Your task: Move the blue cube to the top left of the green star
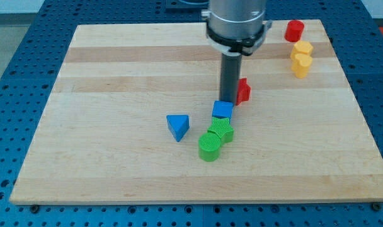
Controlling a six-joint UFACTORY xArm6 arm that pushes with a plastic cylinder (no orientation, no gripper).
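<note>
blue cube [222,110]: small, top face lit | touching green star [222,130] | my tip [228,101] seemingly behind cube, no gripper

You see a blue cube [222,110], a ribbed green star [222,131], and a pale striped wooden surface [116,69].

I count eight blocks: two blue [222,110] [177,126], two green [222,131] [209,147], two red [242,91] [295,30], two yellow [302,47] [300,64].
</note>
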